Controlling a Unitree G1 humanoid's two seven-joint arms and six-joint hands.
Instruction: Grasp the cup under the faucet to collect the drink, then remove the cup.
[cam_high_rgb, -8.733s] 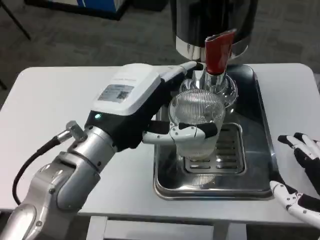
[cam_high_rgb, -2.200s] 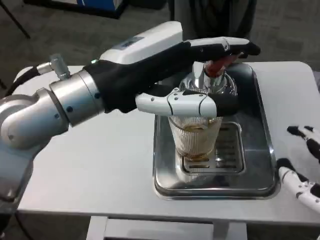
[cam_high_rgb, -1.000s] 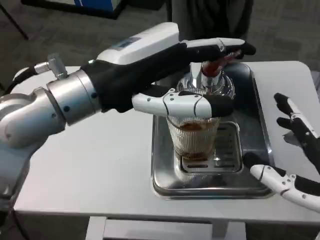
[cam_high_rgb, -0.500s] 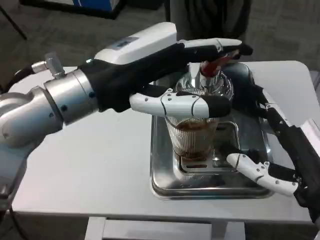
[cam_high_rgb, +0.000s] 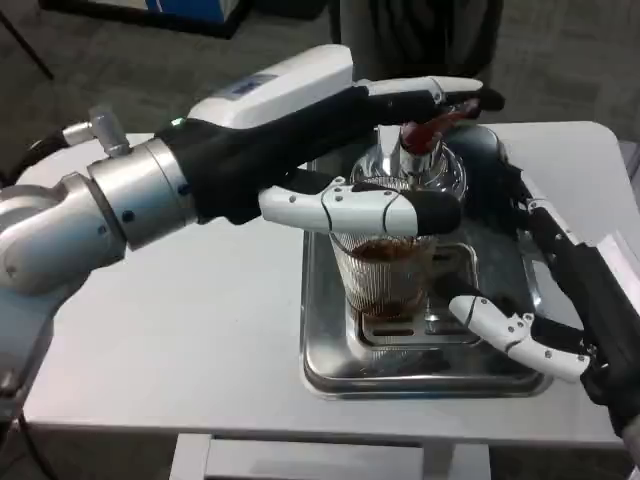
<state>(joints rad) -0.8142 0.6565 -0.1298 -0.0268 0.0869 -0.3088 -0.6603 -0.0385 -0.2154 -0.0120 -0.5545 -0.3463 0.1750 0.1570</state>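
Observation:
A ribbed glass cup (cam_high_rgb: 385, 278) stands on the drip grate under the faucet, with brown drink in it up to near its rim. The red faucet lever (cam_high_rgb: 424, 128) sits right above it. My left hand (cam_high_rgb: 330, 150) reaches in from the left; its fingers (cam_high_rgb: 440, 92) lie stretched over the top of the lever and its thumb (cam_high_rgb: 350, 208) crosses in front of the cup's rim. My right hand (cam_high_rgb: 565, 290) is open at the cup's right, thumb (cam_high_rgb: 500, 325) low near the cup's base and fingers (cam_high_rgb: 520, 205) higher, a small gap from the glass.
The metal drip tray (cam_high_rgb: 330, 372) holds the cup and grate. The dark chrome-banded dispenser body (cam_high_rgb: 420, 35) rises at the table's far edge. Bare white tabletop (cam_high_rgb: 200, 330) lies to the left of the tray, and a narrow strip to the right.
My right hand has come in from the table's right edge to beside the cup, fingers spread. The brown drink has risen in the cup. My left hand has moved up onto the lever.

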